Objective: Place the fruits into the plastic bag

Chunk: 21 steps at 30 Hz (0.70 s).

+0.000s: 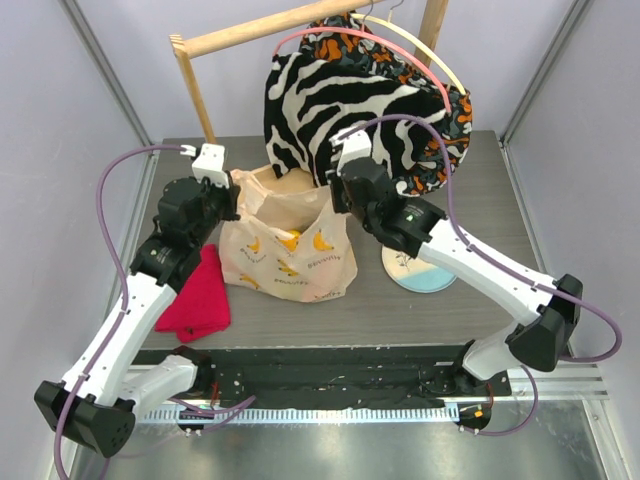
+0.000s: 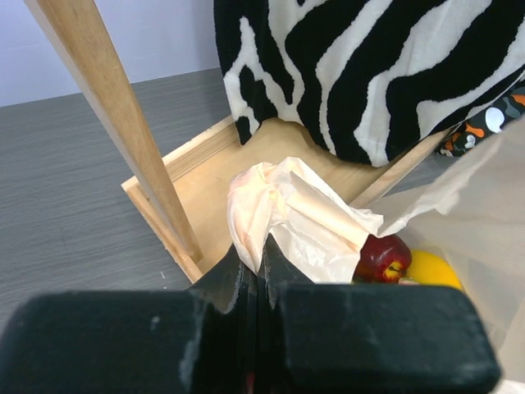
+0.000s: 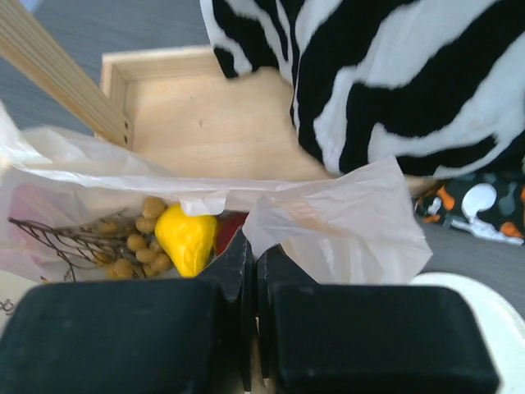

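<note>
The plastic bag (image 1: 290,255), cream-white with banana prints, stands on the table between my arms. My left gripper (image 1: 232,198) is shut on its left handle (image 2: 283,213). My right gripper (image 1: 338,198) is shut on its right handle (image 3: 336,230). Inside the bag I see a dark red apple (image 2: 382,258) and a yellow fruit (image 2: 433,269) in the left wrist view. In the right wrist view a yellow lemon (image 3: 187,238), brownish grapes (image 3: 135,246) and a red fruit (image 3: 230,234) lie in the bag.
A wooden rack (image 1: 260,35) with a wooden base (image 3: 205,123) stands behind the bag, with a zebra-striped garment (image 1: 340,105) hanging on it. A red cloth (image 1: 197,296) lies at the left. A white-and-blue plate (image 1: 420,272) lies under the right arm.
</note>
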{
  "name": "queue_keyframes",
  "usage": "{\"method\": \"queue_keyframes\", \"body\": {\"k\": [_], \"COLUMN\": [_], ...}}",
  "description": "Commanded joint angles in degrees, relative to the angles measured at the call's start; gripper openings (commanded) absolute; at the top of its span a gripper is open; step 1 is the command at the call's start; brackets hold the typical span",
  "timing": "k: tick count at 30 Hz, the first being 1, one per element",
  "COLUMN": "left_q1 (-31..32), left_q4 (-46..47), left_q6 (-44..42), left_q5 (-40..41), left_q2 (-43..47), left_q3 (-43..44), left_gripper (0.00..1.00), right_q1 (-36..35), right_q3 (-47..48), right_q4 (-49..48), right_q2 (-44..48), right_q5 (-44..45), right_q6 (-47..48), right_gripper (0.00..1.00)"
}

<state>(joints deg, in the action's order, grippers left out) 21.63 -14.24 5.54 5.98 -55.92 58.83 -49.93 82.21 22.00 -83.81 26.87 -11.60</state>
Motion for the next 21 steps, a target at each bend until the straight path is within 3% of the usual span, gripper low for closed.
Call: {"method": "queue_keyframes", "body": {"k": [1,9,21], "left_q1": [0.26,0.87,2.63], "left_q4": [0.71,-0.09,0.35], "left_q6": [0.35,0.61,3.16], "left_q5": [-1.05,-8.43,-12.22], "left_q2": [-1.21,-2.88,-3.05], "left_q3": [7.69,15.44,8.15], "left_gripper": [0.00,0.00,0.00], "right_q1": [0.36,0.45,0.54], "right_q3": [9.00,13.59,5.33], "right_q4": [-3.01,-3.19,-2.32], "right_q2": [5.32,6.29,10.42], "right_q5": [0.11,1.16,4.33], "right_q6": [4.99,10.19,7.56], "right_gripper": [0.01,0.01,0.01]}}
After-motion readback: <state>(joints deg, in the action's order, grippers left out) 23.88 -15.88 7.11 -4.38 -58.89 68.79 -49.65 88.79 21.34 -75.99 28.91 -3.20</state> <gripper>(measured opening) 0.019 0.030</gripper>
